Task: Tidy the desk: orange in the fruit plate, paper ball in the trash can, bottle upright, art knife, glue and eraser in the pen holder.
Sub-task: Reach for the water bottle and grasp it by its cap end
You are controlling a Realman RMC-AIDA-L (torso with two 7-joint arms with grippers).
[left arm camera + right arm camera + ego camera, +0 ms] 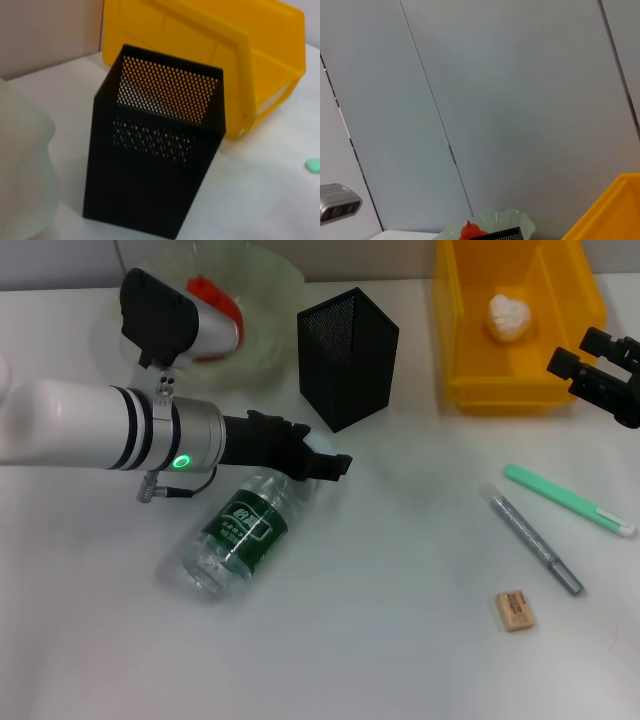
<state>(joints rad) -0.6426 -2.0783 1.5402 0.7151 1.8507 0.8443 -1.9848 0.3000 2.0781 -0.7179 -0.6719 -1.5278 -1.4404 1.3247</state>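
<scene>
Orange in plate, paper ball in trash can: done. Bottle lying flat, left gripper at its neck, grip unclear. Eraser still on desk; right gripper parked, spread

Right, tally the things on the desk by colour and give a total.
Yellow: 1, trash can
Black: 1, pen holder
Green: 2, plate, knife
Orange: 1, orange
White: 1, paper ball
Clear: 1, bottle
Grey: 1, glue
Tan: 1, eraser
Total: 9
</scene>
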